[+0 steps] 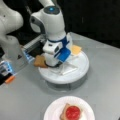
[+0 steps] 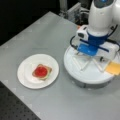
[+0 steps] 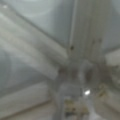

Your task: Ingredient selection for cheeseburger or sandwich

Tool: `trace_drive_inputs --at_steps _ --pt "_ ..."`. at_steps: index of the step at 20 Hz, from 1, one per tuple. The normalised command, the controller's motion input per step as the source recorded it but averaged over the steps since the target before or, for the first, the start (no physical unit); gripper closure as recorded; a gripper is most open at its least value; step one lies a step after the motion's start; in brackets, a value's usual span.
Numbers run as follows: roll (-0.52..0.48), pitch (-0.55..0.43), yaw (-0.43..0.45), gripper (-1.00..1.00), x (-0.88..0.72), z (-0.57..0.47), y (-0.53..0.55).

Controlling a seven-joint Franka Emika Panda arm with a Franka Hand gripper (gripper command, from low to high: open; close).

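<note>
We can't make out any readable text, labels, brand names or numbers anywhere here, not on the white robot arm with its blue trim (image 1: 53, 37), not on the round white divided turntable tray (image 2: 87, 72), nor on the grey bench (image 2: 50, 35).

A red tomato disc (image 2: 40, 71) lies flat atop a toast-brown bread slice (image 2: 47, 73), uncovered.

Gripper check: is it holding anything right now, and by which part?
Cannot be told. The gripper is down on the round tray beside a bread slice, its fingertips hidden.
</note>
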Motion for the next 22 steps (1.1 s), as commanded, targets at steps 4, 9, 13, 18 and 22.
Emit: trace_drive_inputs --at_steps 4,9,13,18,22 --pt "-0.05 -0.114 0.289 -1.0 -0.43 -0.16 0.03" --pt "-0.053 -0.134 0.241 -1.0 -0.41 -0.19 0.0" --pt "-0.087 -0.161 0.242 -1.0 -0.39 -0.24 -0.06" --pt "-0.117 -0.167 0.289 -1.0 -0.36 -0.26 -0.05" --pt "-0.134 -0.166 0.352 -1.0 -0.33 -0.24 -0.07"
